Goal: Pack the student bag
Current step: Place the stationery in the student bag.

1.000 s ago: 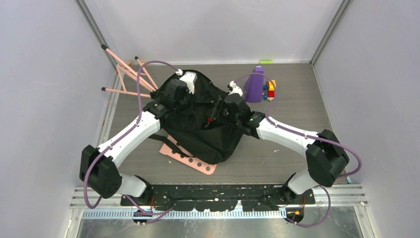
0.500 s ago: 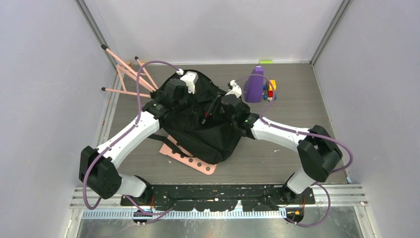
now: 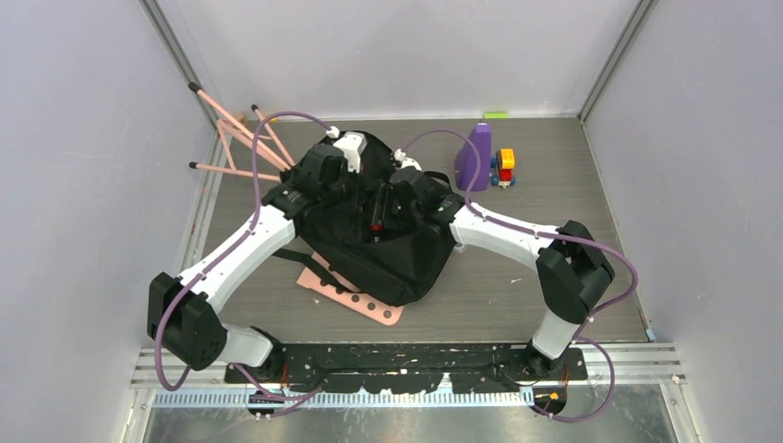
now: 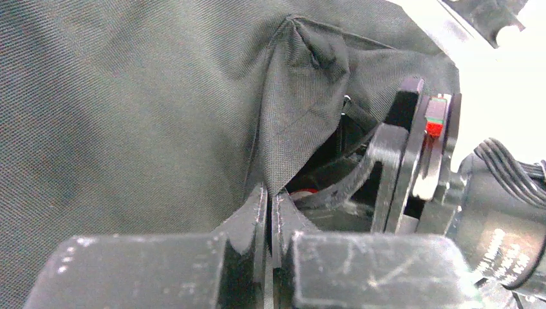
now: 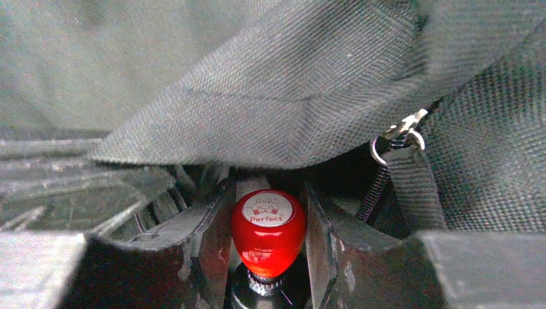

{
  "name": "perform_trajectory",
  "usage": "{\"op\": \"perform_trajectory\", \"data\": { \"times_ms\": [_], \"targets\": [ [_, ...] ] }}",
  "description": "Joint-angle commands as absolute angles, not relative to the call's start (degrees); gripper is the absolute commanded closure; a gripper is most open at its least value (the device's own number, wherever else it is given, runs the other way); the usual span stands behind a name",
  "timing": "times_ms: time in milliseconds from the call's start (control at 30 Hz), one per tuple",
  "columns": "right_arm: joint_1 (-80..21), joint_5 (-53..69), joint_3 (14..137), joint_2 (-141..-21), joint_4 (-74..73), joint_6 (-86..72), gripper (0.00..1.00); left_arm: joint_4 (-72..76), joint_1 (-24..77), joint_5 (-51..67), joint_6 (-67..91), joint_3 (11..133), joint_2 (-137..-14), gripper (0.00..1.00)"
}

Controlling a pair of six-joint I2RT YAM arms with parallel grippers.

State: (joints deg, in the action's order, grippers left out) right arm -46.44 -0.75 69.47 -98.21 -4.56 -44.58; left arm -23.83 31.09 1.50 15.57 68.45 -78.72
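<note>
Student bag fabric sits pinched in left jaws (shut tight); right jaws clasp red-topped stamp.

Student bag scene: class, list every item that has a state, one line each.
student bag: lying on the pink board, fabric pinched.
left gripper: shut on bag fabric.
right gripper: shut on red-topped stamp.
red-topped stamp: held at the bag's opening.
purple bottle: upright on the table.
</note>
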Motion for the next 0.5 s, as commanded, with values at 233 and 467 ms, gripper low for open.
{"op": "perform_trajectory", "data": {
  "times_ms": [233,467],
  "targets": [
    [-48.41,4.76,73.23,-98.67,-31.56,-29.41,0.98,-23.64,28.70,5.35,15.29,74.28,-77.51,1.00],
    [-48.43,0.77,75.74,-90.89,-31.75,-29.51,0.34,-27.99,27.86,10.54,14.51,76.19,-79.01,1.00]
  ]
}}
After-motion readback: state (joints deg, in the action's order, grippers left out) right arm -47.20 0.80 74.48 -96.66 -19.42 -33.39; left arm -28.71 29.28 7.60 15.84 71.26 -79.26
